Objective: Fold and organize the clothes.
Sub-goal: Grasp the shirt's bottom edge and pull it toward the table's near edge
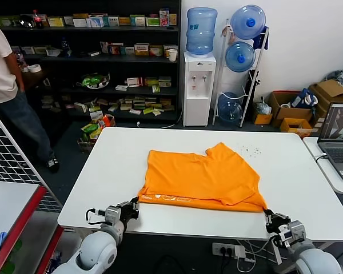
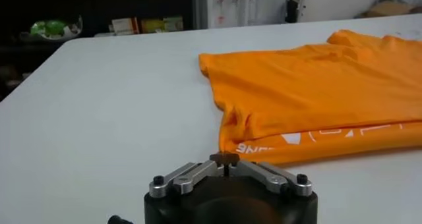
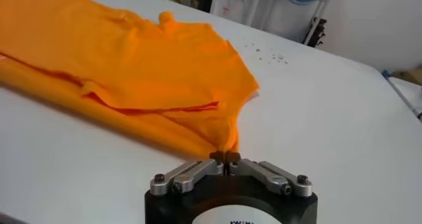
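- Orange T-shirt (image 1: 203, 180) lying partly folded on the white table (image 1: 103, 182), near the near edge, roughly at the middle of the tabletop.
- White lettering (image 2: 316, 138) along the near hem, seen in the left wrist view; upside down from there and too partial to read.
- Left gripper (image 1: 134, 206) at the near-left corner of the shirt, fingers pressed together; fingertips just beside the hem, whether fabric is pinched cannot be told from the left wrist view.
- Right gripper (image 1: 270, 218) at the near-right corner of the shirt, fingers pressed together, with the pointed corner of the fabric (image 3: 227, 143) coming down to the fingertips (image 3: 216, 156) and apparently caught between them.
- Right wrist view showing a red seam line (image 3: 198, 106) under the folded-over flap and dark specks (image 3: 267, 55) on the table beyond the shirt.
- Head view showing the surroundings: water dispenser (image 1: 199, 85) with a blue bottle on top at the far side, rack of blue bottles (image 1: 240, 63) to its right, stocked shelves (image 1: 103, 63) at far left, open laptop (image 1: 338, 140) at the right, a person (image 1: 11, 85) standing at far left.
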{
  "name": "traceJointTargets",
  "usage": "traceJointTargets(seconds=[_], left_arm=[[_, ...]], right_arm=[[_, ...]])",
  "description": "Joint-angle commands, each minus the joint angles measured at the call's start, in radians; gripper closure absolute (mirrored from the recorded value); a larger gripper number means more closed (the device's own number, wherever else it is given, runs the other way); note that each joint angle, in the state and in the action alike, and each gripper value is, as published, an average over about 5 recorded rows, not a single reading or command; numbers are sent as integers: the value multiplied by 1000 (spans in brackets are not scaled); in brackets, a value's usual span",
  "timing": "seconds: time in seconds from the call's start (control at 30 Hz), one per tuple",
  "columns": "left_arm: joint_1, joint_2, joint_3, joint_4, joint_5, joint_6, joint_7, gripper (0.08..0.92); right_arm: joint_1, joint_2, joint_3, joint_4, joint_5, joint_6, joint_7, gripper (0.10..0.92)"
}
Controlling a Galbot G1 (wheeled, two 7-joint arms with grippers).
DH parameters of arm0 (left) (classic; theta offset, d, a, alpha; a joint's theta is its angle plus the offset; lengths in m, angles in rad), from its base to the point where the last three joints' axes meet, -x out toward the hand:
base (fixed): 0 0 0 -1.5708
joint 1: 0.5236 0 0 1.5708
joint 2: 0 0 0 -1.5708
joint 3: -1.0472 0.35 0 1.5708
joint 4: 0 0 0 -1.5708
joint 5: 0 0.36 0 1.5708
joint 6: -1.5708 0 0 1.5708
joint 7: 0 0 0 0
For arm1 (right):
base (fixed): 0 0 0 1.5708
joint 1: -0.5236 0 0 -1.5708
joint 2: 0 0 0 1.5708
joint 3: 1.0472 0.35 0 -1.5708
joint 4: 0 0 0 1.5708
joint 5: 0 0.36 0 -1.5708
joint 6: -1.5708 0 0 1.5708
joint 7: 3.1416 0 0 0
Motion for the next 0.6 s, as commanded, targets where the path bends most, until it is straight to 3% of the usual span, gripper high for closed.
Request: traceJointTargets(seconds=[0.03, 0.37, 0.5, 0.6], left_arm=[[160, 129, -18, -187, -62, 62, -35, 911], [238, 148, -45, -256, -82, 126, -91, 911], [262, 141, -57, -291, -116, 128, -113, 893], [276, 142, -71, -335, -154, 131, -131, 827]], right_arm=[[-162, -34, 51, 187, 54, -109, 54, 900], [-187, -19, 78, 201, 80, -171, 60, 896], [-189, -12, 82, 225, 103, -178, 67, 818], [-187, -11, 88, 249, 128, -176, 82, 731]])
